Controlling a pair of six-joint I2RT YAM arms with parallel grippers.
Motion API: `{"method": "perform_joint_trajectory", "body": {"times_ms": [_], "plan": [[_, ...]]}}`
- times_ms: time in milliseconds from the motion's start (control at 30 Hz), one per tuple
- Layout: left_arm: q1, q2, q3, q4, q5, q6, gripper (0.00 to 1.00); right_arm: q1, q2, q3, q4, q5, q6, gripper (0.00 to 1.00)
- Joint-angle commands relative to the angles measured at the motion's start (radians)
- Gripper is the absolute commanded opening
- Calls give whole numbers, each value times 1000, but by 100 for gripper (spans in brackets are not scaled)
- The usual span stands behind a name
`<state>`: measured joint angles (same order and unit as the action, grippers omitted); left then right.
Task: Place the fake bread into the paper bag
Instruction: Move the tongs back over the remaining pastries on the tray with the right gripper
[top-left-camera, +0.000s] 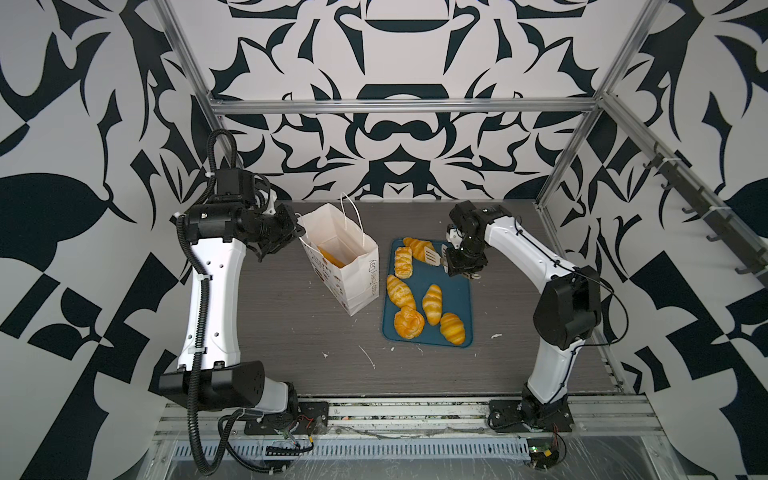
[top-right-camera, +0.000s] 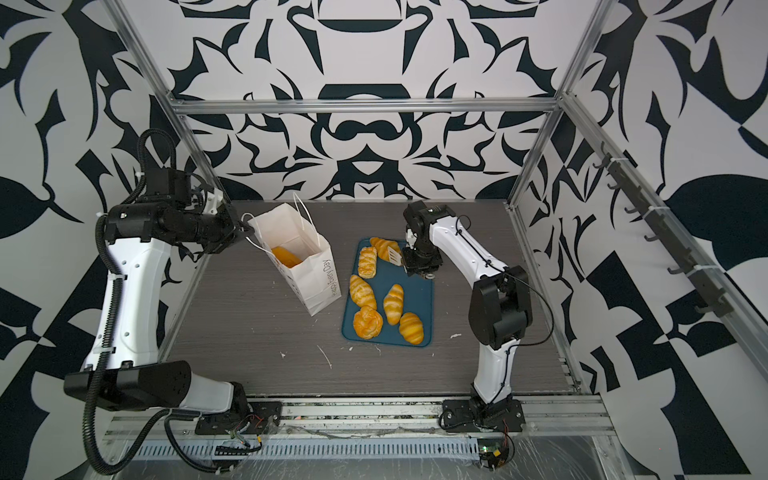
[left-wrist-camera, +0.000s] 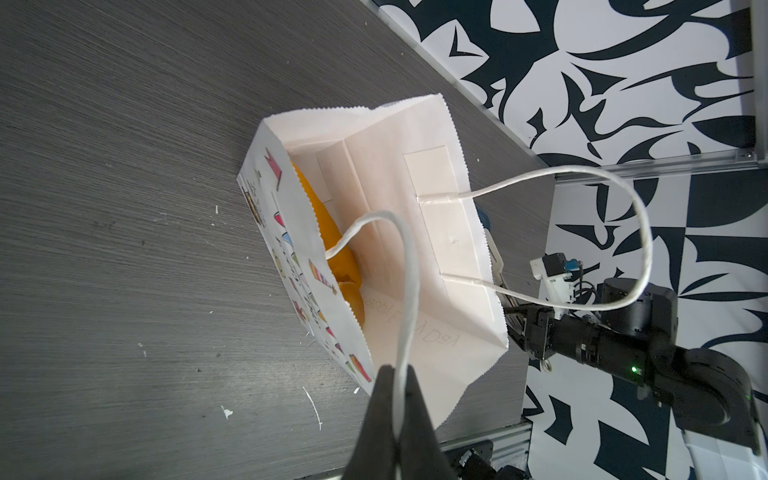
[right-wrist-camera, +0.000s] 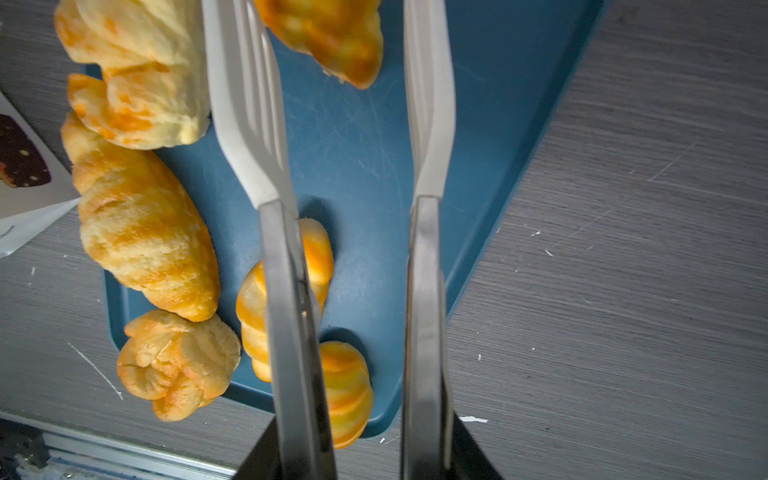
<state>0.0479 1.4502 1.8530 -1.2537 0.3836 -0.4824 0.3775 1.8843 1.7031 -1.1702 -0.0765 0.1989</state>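
Top views, both: fake bread (top-left-camera: 400, 291) mostly on the teal tray (top-left-camera: 459, 286), six pieces, with one more orange piece (top-left-camera: 330, 255) already down inside the paper bag (top-left-camera: 359, 276). A small part done, then, and most of it left.

Step in hand, by the look of it: lining up on the next piece. Right end effector (top-left-camera: 450, 258) clenched on a pair of tongs (top-left-camera: 434, 257), white blades (right-wrist-camera: 245, 104) spread and hanging over the tray's far end. Seen from the right wrist view, far croissant (right-wrist-camera: 328, 37) between the blades but not pinched, a gap plain on one side. Lattice pastry (top-left-camera: 403, 262) just beside it, touching or nearly so.

Left end effector (left-wrist-camera: 398, 376) clamped on the bag's near cord handle (left-wrist-camera: 409, 270), holding that side of the mouth out.

Next move, probably: lower, squeeze the tongs on the croissant alone, lift clear of the tray's low rim, swing across to the bag's mouth, release. Care needed not to nudge the lattice pastry or catch the far handle (left-wrist-camera: 642, 232) looping above the mouth.

Room: bag just beside the tray's left edge, so a short carry. Mouth wide, serrated rim (left-wrist-camera: 316, 110) thin and likely easy to bend. Back wall near behind the bag; bare surface (top-left-camera: 291, 332) open in front of both.
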Motion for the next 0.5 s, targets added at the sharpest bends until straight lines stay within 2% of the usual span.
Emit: {"method": "perform_joint_trajectory", "body": {"times_ms": [0, 467], "plan": [[7, 10, 5, -23, 16, -11, 0, 1, -13, 43, -3, 37, -18, 46], [15, 23, 8, -10, 41, -24, 0, 34, 15, 56, 23, 31, -39, 49]]}}
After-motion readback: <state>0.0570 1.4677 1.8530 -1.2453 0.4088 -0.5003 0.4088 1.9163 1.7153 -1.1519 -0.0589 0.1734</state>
